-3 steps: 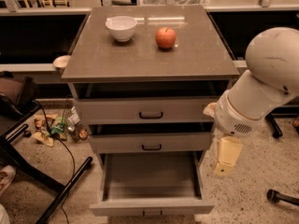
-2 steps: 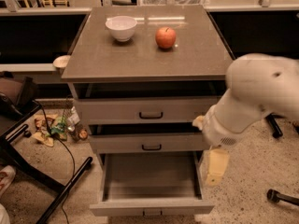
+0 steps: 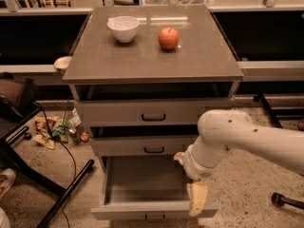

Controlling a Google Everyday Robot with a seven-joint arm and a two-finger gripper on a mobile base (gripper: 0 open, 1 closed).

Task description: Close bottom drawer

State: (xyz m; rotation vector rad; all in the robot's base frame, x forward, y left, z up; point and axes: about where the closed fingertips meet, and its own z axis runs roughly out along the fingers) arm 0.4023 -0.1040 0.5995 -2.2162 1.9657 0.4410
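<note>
The bottom drawer (image 3: 142, 186) of the grey cabinet is pulled far out and its box looks empty. Its narrow front panel (image 3: 128, 211) runs along the bottom edge of the view, with a small dark handle (image 3: 155, 217) just showing. My gripper (image 3: 198, 198) hangs from the white arm (image 3: 237, 139) that comes in from the right. It points down over the right end of the drawer's front panel, at or just above its top edge. The middle drawer (image 3: 147, 145) and top drawer (image 3: 151, 112) above look shut.
A white bowl (image 3: 123, 28) and a red apple (image 3: 168, 38) sit on the cabinet top (image 3: 152, 61). Dark metal legs (image 3: 61, 189), a cable and scattered litter (image 3: 57, 129) lie on the floor at the left. A chair caster (image 3: 278, 199) stands at the right.
The arm has swung left and down. The gripper moved from beside the drawer's right side to over the right end of its front panel. The drawer stays open.
</note>
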